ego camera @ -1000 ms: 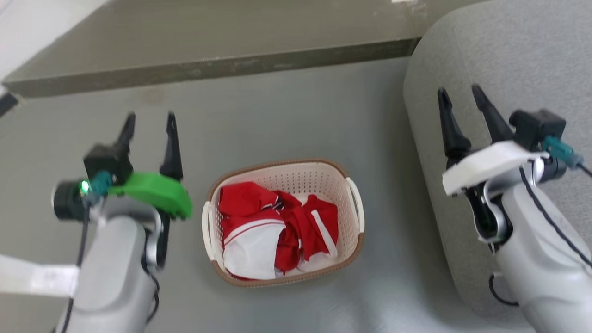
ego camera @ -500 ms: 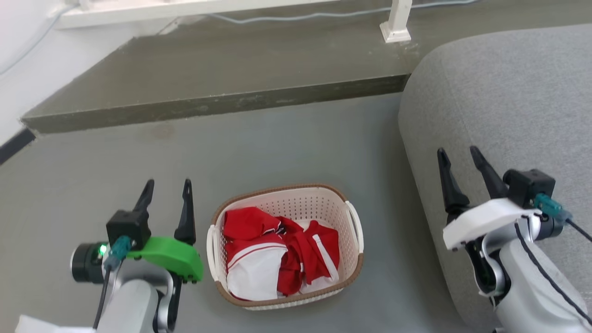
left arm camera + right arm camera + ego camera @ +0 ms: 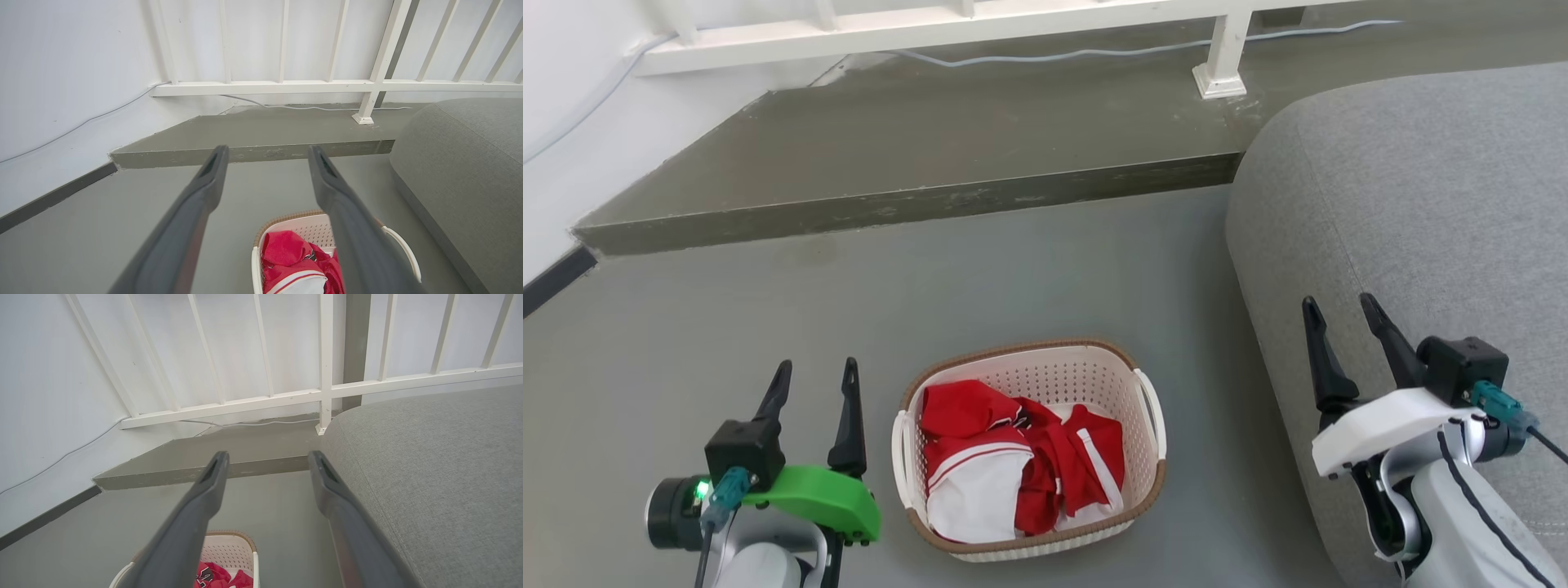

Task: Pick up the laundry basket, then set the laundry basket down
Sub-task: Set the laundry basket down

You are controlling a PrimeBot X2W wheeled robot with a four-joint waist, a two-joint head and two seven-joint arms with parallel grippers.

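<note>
Both arms have drawn back: left gripper (image 3: pixel 817 363) and right gripper (image 3: pixel 1338 300) now flank the laundry basket (image 3: pixel 1013 349), fingers spread and empty. The laundry basket stands on the floor (image 3: pixel 1013 269) between them, long axis running gripper to gripper, nearer the left gripper.

The smooth grey-green floor (image 3: pixel 1029 269) carries a cream-white perforated plastic laundry basket (image 3: pixel 1054 377) with a brown woven-look rim and white side handles. It stands upright with its base flat on the floor. To its right sits a large, rounded grey fabric sofa (image 3: pixel 1421 204), with a strip of bare floor between the two. Beyond both, a low, darker olive-grey raised step (image 3: pixel 931 147) runs across the floor, its right end meeting the sofa. The square foot of a white railing post (image 3: pixel 1219 80) stands on the step, and a thin pale cable (image 3: pixel 1045 55) trails along it by the wall. A dark skirting strip (image 3: pixel 556 278) borders the floor on the left.
</note>
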